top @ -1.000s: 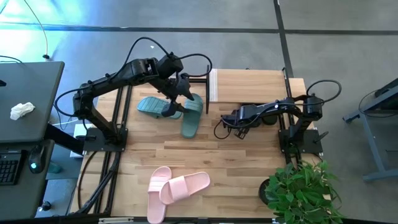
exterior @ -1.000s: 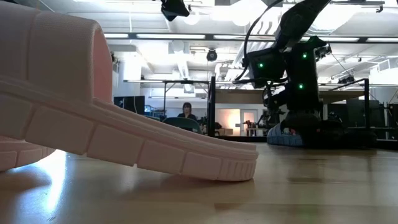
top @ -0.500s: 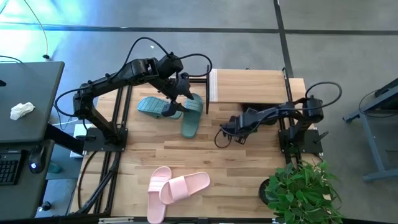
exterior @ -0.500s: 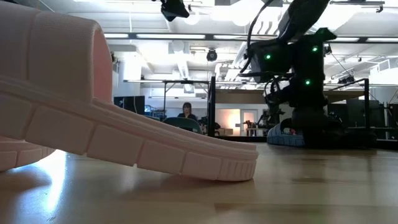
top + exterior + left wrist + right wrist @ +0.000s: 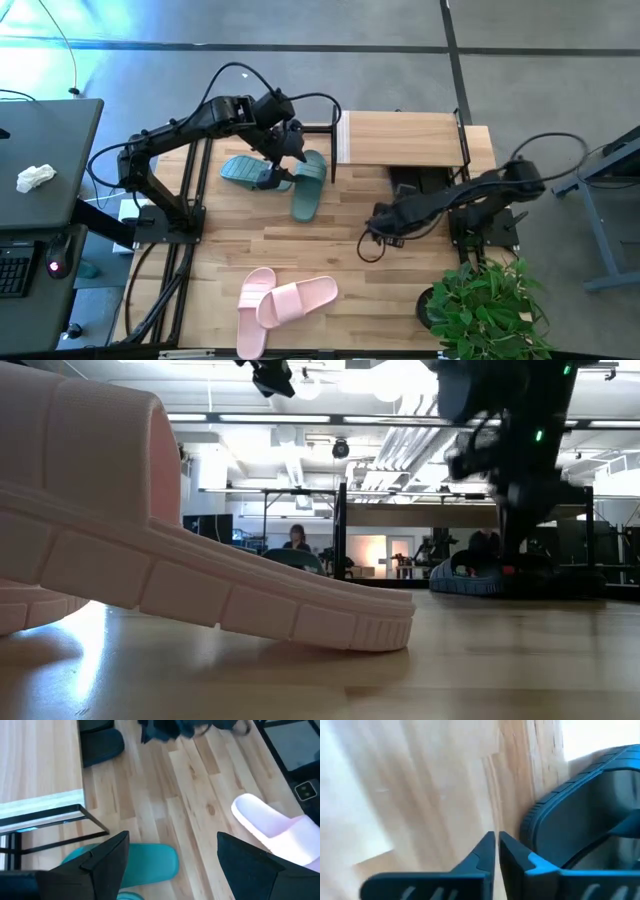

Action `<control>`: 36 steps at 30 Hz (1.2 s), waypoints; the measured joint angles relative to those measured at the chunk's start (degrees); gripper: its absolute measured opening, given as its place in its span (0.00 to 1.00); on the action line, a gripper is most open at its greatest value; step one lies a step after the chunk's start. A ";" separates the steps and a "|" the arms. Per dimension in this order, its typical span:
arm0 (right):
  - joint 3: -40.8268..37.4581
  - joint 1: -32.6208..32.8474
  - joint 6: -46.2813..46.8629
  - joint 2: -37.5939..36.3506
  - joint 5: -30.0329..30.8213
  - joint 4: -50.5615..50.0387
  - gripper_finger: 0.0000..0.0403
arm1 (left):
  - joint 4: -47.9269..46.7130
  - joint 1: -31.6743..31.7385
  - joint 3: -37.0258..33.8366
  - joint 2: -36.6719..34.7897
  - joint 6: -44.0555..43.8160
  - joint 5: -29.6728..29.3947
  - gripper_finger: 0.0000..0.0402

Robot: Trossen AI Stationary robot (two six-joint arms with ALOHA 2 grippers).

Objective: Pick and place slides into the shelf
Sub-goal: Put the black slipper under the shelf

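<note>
Currently the left gripper [image 5: 283,150], jaws spread wide, hovers over the two teal-green rubber slide sandals [image 5: 270,172] on the wooden table [image 5: 330,250], beside the light wooden shelf with black legs [image 5: 405,135]. Judged step: grasping a teal slide; the next move requires lowering and closing on one. The right gripper [image 5: 380,222] is empty, jaws together, mid-table. Count: two teal slides, two pale pink slides [image 5: 285,298], black slides [image 5: 415,182] under the shelf, number unclear.

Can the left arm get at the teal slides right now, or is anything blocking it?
Probably yes. The left gripper hangs open right over the two teal slides, nothing between them. The bare black frame stands close beside it, so a straight drop looks safest. The right gripper, fingers shut, is well off to the side.
</note>
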 joint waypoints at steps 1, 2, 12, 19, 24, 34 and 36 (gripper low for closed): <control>-0.02 0.00 -0.43 -1.90 -1.24 -0.12 0.02 | 0.00 -0.24 0.00 0.00 0.25 -0.18 0.70; -0.02 -0.11 -1.02 -3.83 -2.65 0.08 0.03 | -0.05 -0.68 0.00 0.00 0.55 -0.39 0.70; -13.56 -3.52 0.64 -21.78 -21.23 8.21 0.00 | -0.35 -5.08 0.00 0.00 2.69 -2.48 0.70; -20.42 -3.69 2.13 -22.59 -12.57 15.16 0.00 | -0.29 -5.76 0.00 0.00 3.82 -5.91 0.70; -22.64 -4.84 3.27 -19.30 -8.50 18.97 0.00 | -0.08 -5.60 0.00 0.00 3.82 -8.93 0.70; -22.52 -6.89 5.68 -11.45 -2.07 22.59 0.00 | 0.20 -5.63 0.00 0.00 3.80 -9.64 0.70; -22.47 -6.91 6.36 -10.49 -1.46 23.31 0.00 | 0.20 -5.63 0.00 0.00 3.80 -9.64 0.70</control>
